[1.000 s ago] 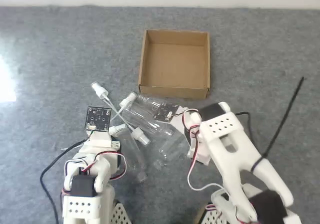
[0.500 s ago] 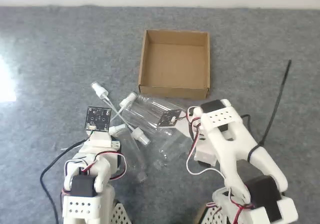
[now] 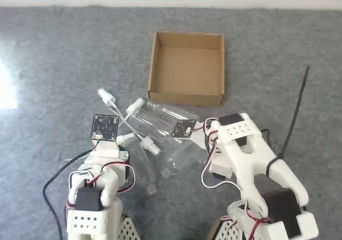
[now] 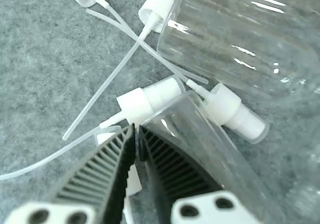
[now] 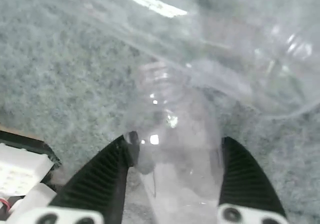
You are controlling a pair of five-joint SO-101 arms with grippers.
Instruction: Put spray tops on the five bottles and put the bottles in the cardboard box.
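Note:
The open cardboard box (image 3: 187, 69) stands at the back. In front of it lies a heap of clear bottles (image 3: 160, 125), with loose white spray tops (image 3: 135, 107) among them. A loose spray top (image 3: 107, 97) with its long tube lies to the left of the heap. My left gripper (image 4: 134, 134) is shut, its tips right beside a white spray top (image 4: 150, 99) lying against a clear bottle (image 4: 200, 144). My right gripper (image 5: 175, 141) is closing on a clear bottle (image 5: 175, 134) with a bare threaded neck; its fingers (image 5: 100, 179) are on both sides. The right arm (image 3: 243, 144) sits right of the heap.
Grey carpet (image 3: 64, 53) covers the table. A black cable (image 3: 294, 111) rises at the right. Thin dip tubes (image 4: 105, 79) cross the carpet near my left gripper. A large bottle (image 4: 240, 44) and another spray top (image 4: 235, 114) lie close by.
The right arm has come down a little, its wrist board shifting with it. The black cable swung. The left arm stayed still.

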